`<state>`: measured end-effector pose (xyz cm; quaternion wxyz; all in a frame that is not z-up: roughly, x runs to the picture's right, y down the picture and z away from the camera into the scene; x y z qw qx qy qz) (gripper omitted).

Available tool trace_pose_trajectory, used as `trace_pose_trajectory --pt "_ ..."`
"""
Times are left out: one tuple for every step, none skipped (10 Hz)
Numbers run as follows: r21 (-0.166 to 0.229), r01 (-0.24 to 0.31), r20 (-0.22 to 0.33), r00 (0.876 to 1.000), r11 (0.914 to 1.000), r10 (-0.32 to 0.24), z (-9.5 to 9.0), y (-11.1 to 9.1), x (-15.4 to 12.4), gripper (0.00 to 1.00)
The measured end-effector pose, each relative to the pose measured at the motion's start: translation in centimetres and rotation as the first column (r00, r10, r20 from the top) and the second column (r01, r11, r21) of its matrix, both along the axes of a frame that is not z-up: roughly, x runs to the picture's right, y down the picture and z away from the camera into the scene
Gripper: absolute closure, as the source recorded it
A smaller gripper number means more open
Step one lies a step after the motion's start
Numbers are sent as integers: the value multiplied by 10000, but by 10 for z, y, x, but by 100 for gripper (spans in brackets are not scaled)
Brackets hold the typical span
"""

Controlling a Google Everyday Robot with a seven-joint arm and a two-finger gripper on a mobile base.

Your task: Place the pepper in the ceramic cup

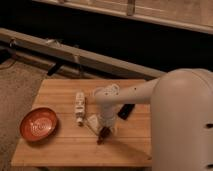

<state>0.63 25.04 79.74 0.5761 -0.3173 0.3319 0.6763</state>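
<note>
While gripper (104, 129) hangs low at frame centre, we see pepper (102, 136) right under it, ceramic cup (93, 120) just left; grip state we cannot tell. Pickup step, we judge; next: lift pepper over cup.

Bent arm (136, 95), end effector (104, 130) low at its downward tip.

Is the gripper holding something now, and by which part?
It cannot be told. The gripper is low, at the upper end of the pepper, beside the ceramic cup; the contact itself is hidden.
</note>
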Motion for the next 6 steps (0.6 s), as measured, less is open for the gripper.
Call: trace_pose_trajectory --pt "-39 -18 -43 10000 10000 18 1 1 2 35" --pt "-62 -49 -82 10000 10000 49 3 1 4 35" --pt "-68 -57 -81 10000 10000 57 4 0 6 35" --pt "-88 -90 -103 9999 9999 89 6 0 6 35" --pt "-98 -90 -134 9999 9999 89 8 -1 8 36" --pt "-64 -112 -150 9998 9999 111 10 -2 8 42"
